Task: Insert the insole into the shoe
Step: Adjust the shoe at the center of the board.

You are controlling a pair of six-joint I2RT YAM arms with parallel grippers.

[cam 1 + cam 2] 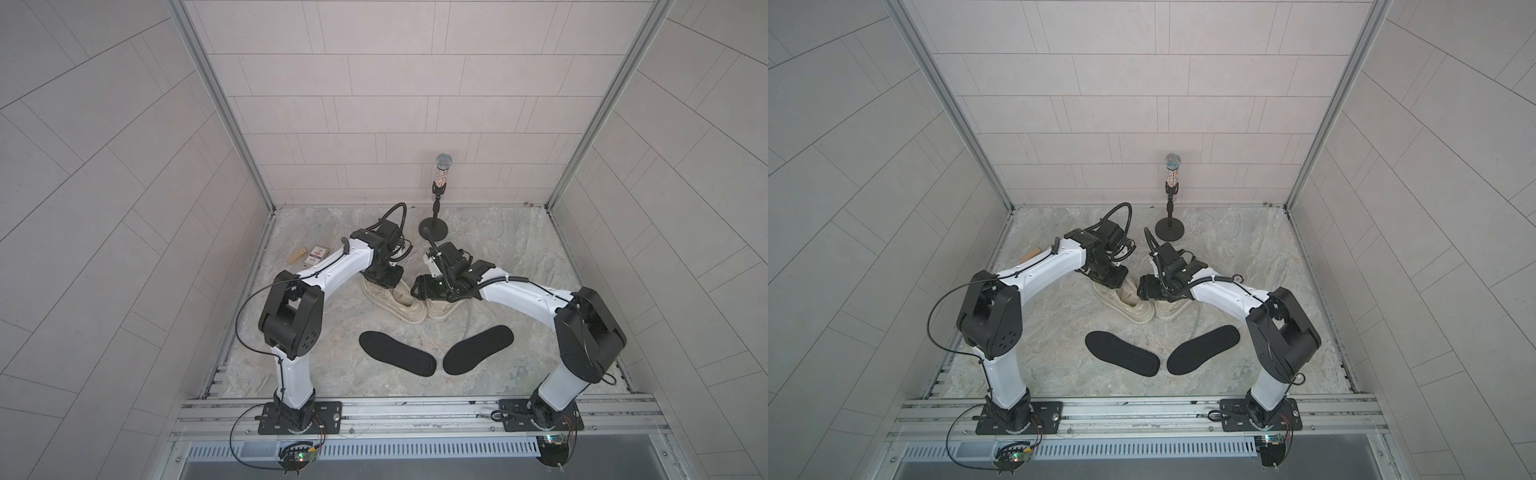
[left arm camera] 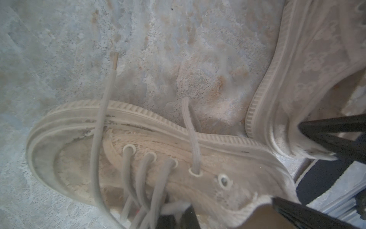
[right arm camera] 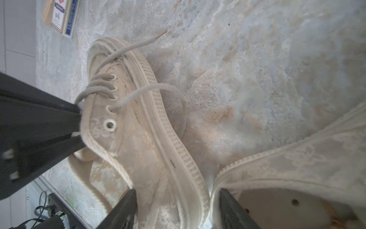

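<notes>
Insoles [image 1: 397, 353] lie flat in the foreground, untouched. Behind them, the left gripper [image 3: 80, 124] is clamped on the shoe's [image 1: 401, 307] tongue; the right gripper [image 3: 178, 191] stands open by its heel. Hold the mouth wide, then feed an insole in toe-first.

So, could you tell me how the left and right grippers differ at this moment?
The left gripper is shut on the shoe at its collar beside the eyelets; the right gripper is open and seems to grip nothing. The left gripper sits by the laces, while the right gripper is at the heel end, beside the other shoe. Both are at the shoes, away from the insoles.
</notes>
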